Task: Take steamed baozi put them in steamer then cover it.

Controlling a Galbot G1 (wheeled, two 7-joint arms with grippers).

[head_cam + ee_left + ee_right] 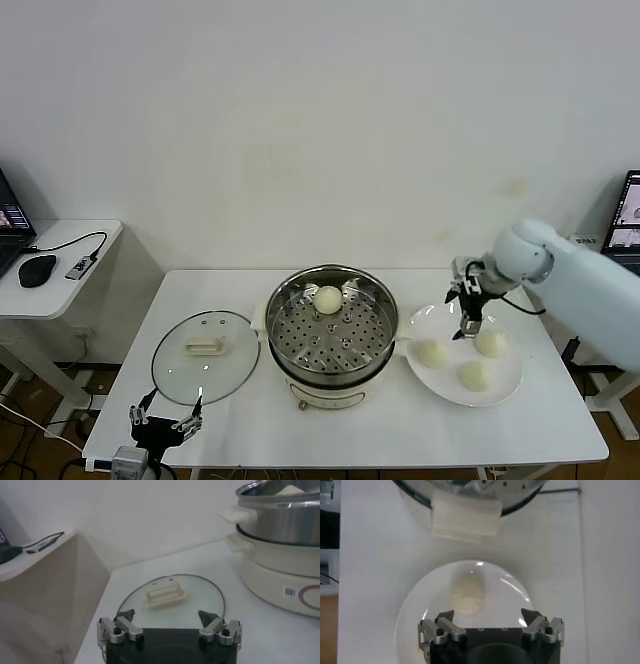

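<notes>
- My right gripper (468,327) hangs wide open over the plate (505,384), holding nothing; three baozi (432,353) wait there, one in the steamer (329,325).
- Squeezing off-centre could roll a bun away (soft dough).
- Left gripper (165,421) idles open near the cover (205,356).

My right gripper (468,333) hangs spread above the plate (510,385), buns (473,376) below; the steamer (330,322) blocks the table's (400,430) middle.
</notes>
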